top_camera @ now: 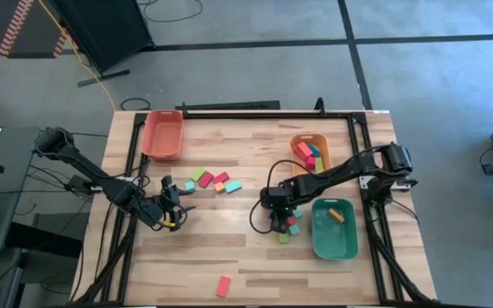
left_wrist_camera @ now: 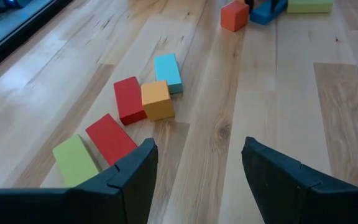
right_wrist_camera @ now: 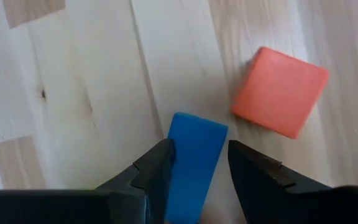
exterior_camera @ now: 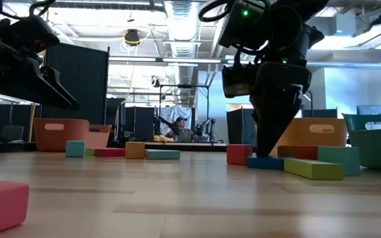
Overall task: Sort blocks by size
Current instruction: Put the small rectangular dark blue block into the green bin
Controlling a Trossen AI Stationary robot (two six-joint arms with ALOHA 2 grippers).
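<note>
A blue block [right_wrist_camera: 194,152] lies flat on the table, and my right gripper [right_wrist_camera: 199,155] stands open over it, pointing steeply down with one finger on each long side. A red-orange cube [right_wrist_camera: 278,92] sits just beyond it. A green bar [exterior_camera: 313,168] and a teal block [exterior_camera: 339,158] lie close by in the low view. My left gripper [left_wrist_camera: 197,149] hangs open above the table's left half. Ahead of it lie a green [left_wrist_camera: 74,160], two red [left_wrist_camera: 109,138], an orange [left_wrist_camera: 157,99] and a teal block [left_wrist_camera: 168,72]. My right gripper's fingers [right_wrist_camera: 157,165] straddle the blue block's long sides [right_wrist_camera: 178,143] from above, lying along it. A gap shows beside one finger; whether the other touches the block I cannot tell. The block rests flat on the table.
A red-orange tray [top_camera: 163,134] stands at the far left. An orange tray [top_camera: 310,141] holding blocks stands at the far right, and a green tray [top_camera: 334,238] with one orange block stands in front of it. A lone red block [top_camera: 222,285] lies near the front edge.
</note>
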